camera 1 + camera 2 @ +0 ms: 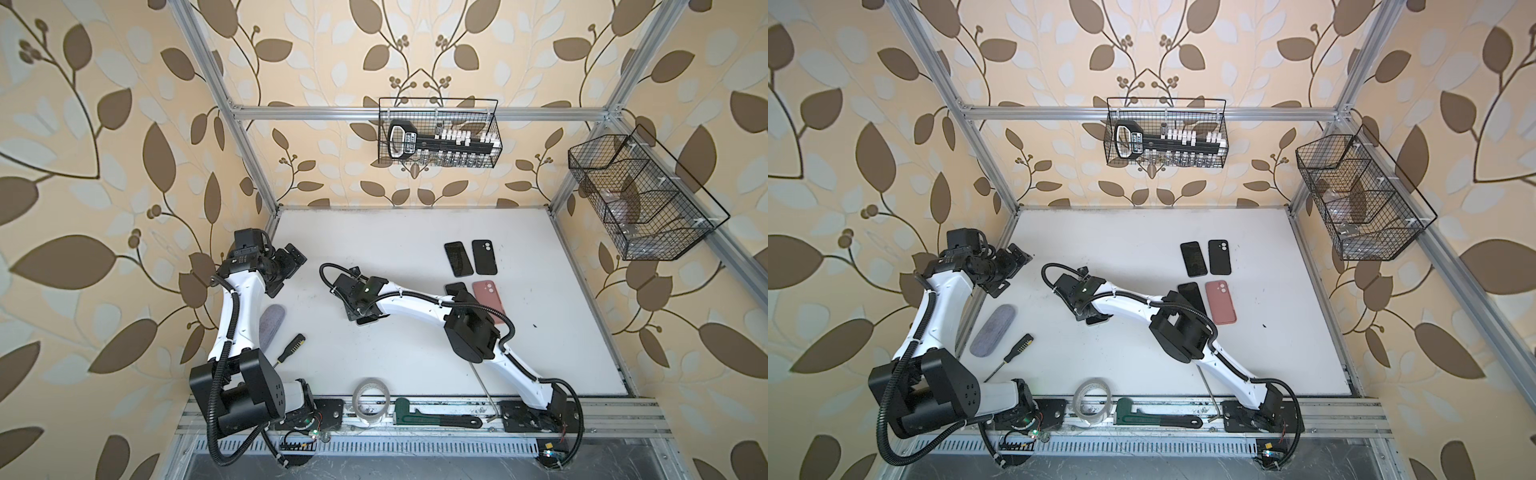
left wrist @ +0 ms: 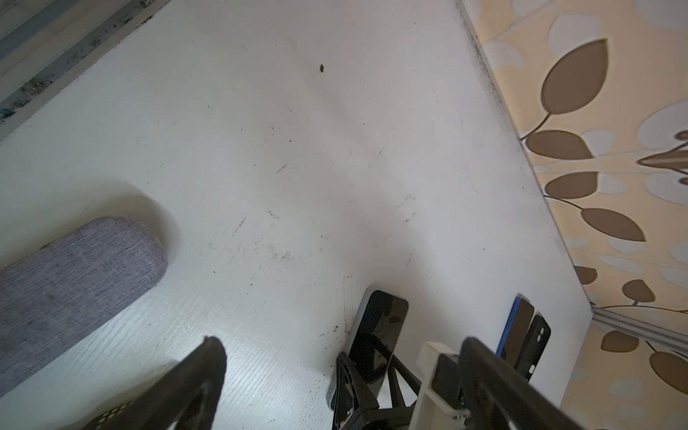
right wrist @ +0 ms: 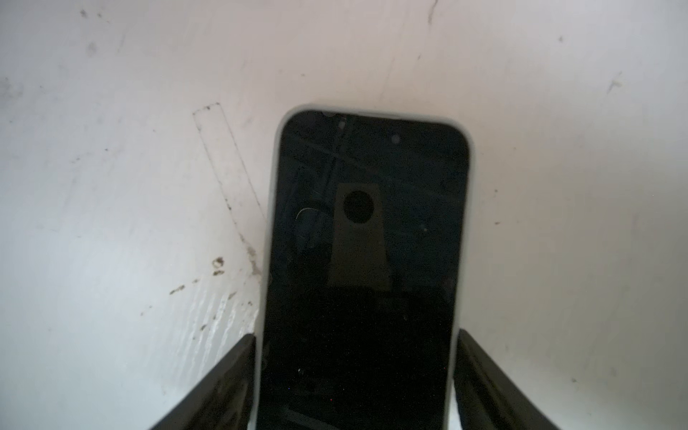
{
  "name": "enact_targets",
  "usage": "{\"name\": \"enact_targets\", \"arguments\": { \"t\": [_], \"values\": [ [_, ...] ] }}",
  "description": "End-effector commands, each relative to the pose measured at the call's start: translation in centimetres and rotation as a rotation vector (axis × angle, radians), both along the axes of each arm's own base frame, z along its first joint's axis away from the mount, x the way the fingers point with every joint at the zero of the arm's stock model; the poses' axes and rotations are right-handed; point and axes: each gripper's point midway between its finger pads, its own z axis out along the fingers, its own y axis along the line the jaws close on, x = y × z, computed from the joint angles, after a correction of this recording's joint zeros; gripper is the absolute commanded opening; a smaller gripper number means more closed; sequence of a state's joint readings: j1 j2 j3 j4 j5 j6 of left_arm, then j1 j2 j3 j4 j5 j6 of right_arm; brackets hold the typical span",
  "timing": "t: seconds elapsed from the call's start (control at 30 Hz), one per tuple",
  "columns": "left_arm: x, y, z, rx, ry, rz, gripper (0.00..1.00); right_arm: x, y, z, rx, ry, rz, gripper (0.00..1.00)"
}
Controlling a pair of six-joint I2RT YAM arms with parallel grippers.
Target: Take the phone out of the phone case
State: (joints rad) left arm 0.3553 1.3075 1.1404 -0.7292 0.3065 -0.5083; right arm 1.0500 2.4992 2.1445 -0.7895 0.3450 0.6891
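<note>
The phone (image 3: 365,260), a dark screen framed by a pale phone case (image 3: 277,149), lies flat on the white table mid-left. My right gripper (image 3: 356,335) reaches down over its near end, one finger pressed against each long edge of the case. In both top views only a corner of the phone (image 1: 365,321) (image 1: 1098,321) shows under the right gripper (image 1: 360,313) (image 1: 1088,311). The left wrist view shows the phone (image 2: 379,324) from the side. My left gripper (image 1: 297,257) (image 2: 340,340) hangs open and empty near the table's left edge.
A bare black phone (image 1: 458,258) and a black case (image 1: 484,257) lie at the back right. A pink case (image 1: 489,301) and another phone (image 1: 455,288) sit partly under my right arm. A grey pad (image 1: 272,324), screwdriver (image 1: 291,348), tape roll (image 1: 371,401) and wrench (image 1: 432,417) lie front-left.
</note>
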Motion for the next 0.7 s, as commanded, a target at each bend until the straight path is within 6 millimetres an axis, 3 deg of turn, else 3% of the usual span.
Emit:
{"name": "enact_targets", "arguments": {
  "t": [0.0, 0.3, 0.5, 0.67],
  "values": [
    [0.0, 0.2, -0.1, -0.011, -0.005, 0.012, 0.99, -0.1, -1.5, -0.8, -0.049, 0.002, 0.007, 0.70],
    [0.0, 0.3, -0.3, -0.010, 0.001, 0.013, 0.99, 1.5, -4.1, 1.6, 0.003, -0.024, -0.033, 0.68],
    [0.0, 0.1, -0.7, -0.028, 0.007, 0.014, 0.99, 2.0, -5.5, 2.0, 0.036, -0.013, -0.042, 0.67],
    [0.1, -1.1, -1.4, -0.092, -0.008, 0.009, 0.99, 2.0, -6.5, 2.7, 0.061, -0.023, -0.043, 0.67]
  ]
}}
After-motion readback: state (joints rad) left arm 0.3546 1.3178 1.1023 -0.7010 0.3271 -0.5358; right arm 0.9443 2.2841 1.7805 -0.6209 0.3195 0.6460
